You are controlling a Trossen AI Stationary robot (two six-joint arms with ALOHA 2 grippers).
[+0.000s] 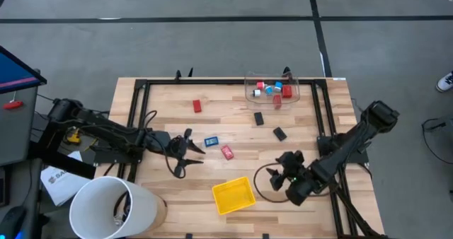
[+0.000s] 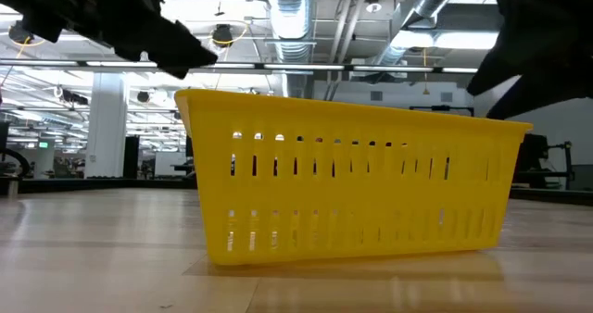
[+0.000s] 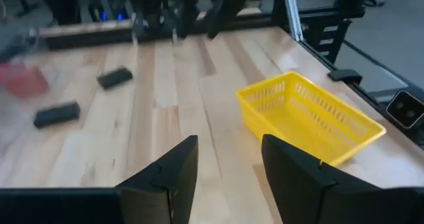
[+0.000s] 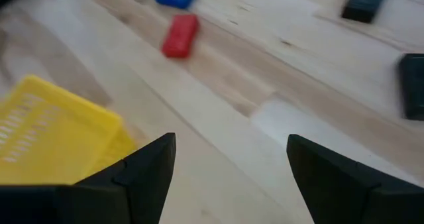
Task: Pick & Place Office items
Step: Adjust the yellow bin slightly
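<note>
On the wooden table lie loose office items: a red piece [image 1: 227, 152] and a blue one [image 1: 211, 141] near the middle, another red piece [image 1: 197, 106] farther back, and two black pieces [image 1: 259, 118] [image 1: 280, 133]. Several more sit in the clear box [image 1: 272, 89] at the far edge. The yellow tray [image 1: 233, 195] stands near the front edge. My left gripper [image 1: 192, 154] hovers open to the left of the blue piece, with nothing between its fingers [image 3: 165, 177]. My right gripper [image 1: 282, 165] is open to the right of the tray, also with nothing between its fingers [image 4: 142, 168].
A white cylindrical bin [image 1: 113, 207] stands at the front left corner. Black frame rails [image 1: 134, 119] run along the table's sides and far edge. A dark cable loop [image 1: 263, 179] lies beside my right gripper. Bare wood lies between the tray and the loose pieces.
</note>
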